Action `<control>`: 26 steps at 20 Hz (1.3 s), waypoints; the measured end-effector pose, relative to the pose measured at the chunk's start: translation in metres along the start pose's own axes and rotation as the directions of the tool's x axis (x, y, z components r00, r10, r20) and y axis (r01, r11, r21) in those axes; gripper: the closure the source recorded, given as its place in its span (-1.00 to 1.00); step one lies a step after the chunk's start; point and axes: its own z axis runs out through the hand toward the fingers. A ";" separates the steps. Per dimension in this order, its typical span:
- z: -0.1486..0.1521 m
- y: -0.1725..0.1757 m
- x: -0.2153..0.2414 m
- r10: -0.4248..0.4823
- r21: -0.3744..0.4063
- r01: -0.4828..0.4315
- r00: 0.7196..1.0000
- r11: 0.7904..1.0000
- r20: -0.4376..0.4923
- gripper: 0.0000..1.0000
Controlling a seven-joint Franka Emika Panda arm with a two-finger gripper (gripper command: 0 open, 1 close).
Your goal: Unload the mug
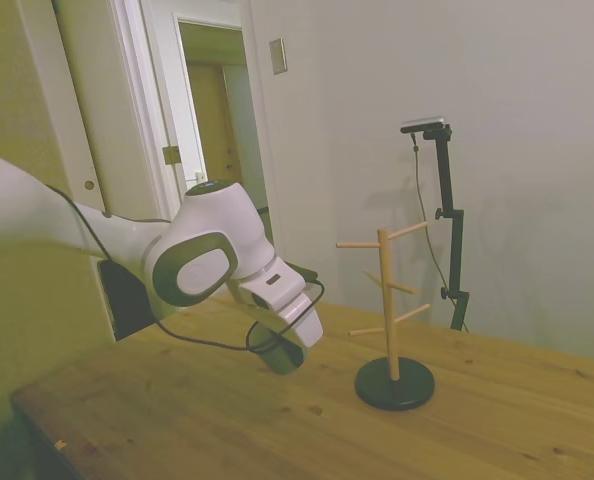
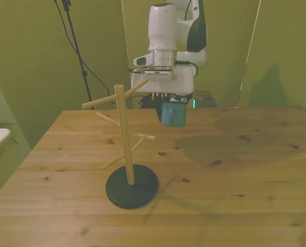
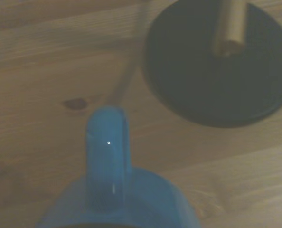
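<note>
While the arm hangs over the table, the scene reads so:

Gripper: the gripper (image 2: 169,98) points down, above the table and clear of the stand; closed on the mug, holding it from above by the rim. In the side view the gripper (image 1: 289,345) sits low over the wood, fingers hidden by the hand body.

Mug: the mug (image 2: 173,113) hangs upright under the gripper, in the air, not touching the table. Teal body, seen in the front view to the right of the stand's upper pegs and apart from them. In the side view the dark body of the mug (image 1: 283,358) shows beneath the hand. In the wrist view the mug (image 3: 126,199) is blurred, its loop handle (image 3: 106,152) turned toward the stand's base.

Stand: the stand (image 2: 124,139) is upright on its black round base (image 2: 132,189), wooden post with pegs slanting out at several heights. All pegs bare. In the side view the stand (image 1: 388,300) is near the gripper, not touching it. In the wrist view the base (image 3: 217,66) is a dark disc with the post rising from it.

Table: the table (image 2: 235,170) is knotty pale wood; the arm's shadow falls across it under and beside the mug.

Background: an open door (image 1: 202,150) behind the arm in the side view.
</note>
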 end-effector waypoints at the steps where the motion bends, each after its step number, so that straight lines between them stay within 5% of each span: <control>1: 0.007 -0.010 0.001 -0.004 -0.011 0.004 1.000 1.000 0.024 1.00; 10: 0.056 -0.081 -0.003 -0.026 -0.092 0.045 0.979 0.995 0.202 1.00; 26: 0.091 -0.079 -0.038 -0.026 -0.175 0.086 0.947 0.981 0.320 1.00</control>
